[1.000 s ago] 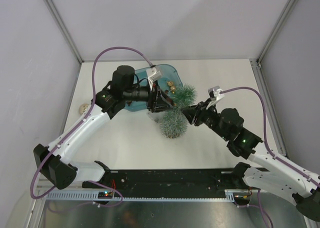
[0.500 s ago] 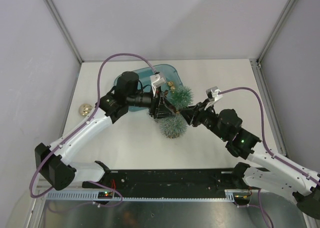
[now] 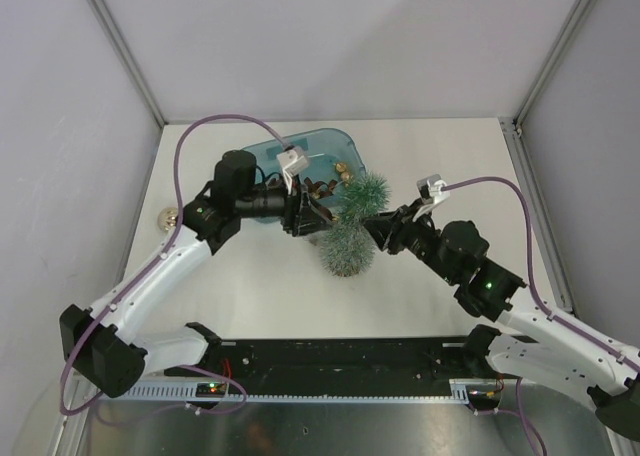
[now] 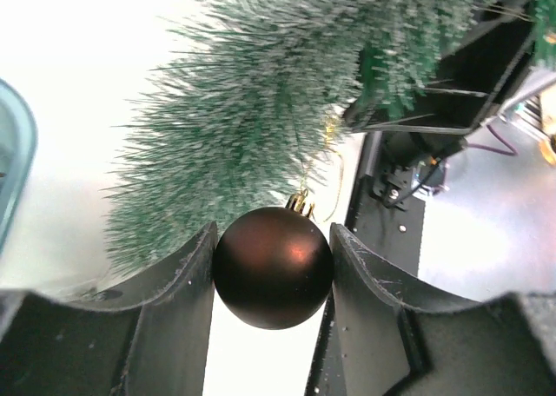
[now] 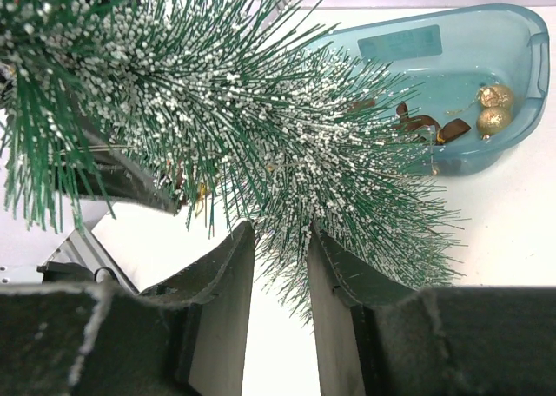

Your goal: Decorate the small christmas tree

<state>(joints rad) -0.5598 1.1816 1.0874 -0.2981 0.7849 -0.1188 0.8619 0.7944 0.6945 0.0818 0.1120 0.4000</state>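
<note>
The small christmas tree [image 3: 349, 238], bristly frosted green, stands on the table. My right gripper [image 3: 377, 228] is shut on its needles from the right. In the right wrist view the branches [image 5: 261, 127] fill the frame and the gripper [image 5: 280, 233] pinches a tuft. My left gripper [image 3: 313, 216] is just left of the tree, shut on a dark brown bauble [image 4: 274, 267]. The bauble's gold cap [image 4: 300, 203] and thin gold string point at the tree's needles [image 4: 252, 109], close to them.
A translucent blue tub [image 3: 268, 156] lies behind the tree with gold baubles [image 3: 343, 170] and brown pieces in it; it also shows in the right wrist view [image 5: 452, 57]. A gold bauble [image 3: 170, 216] sits near the table's left edge.
My left arm has drawn back a little to the left and turned its wrist, still holding the brown bauble by the tree. The right gripper and tree have barely shifted.
</note>
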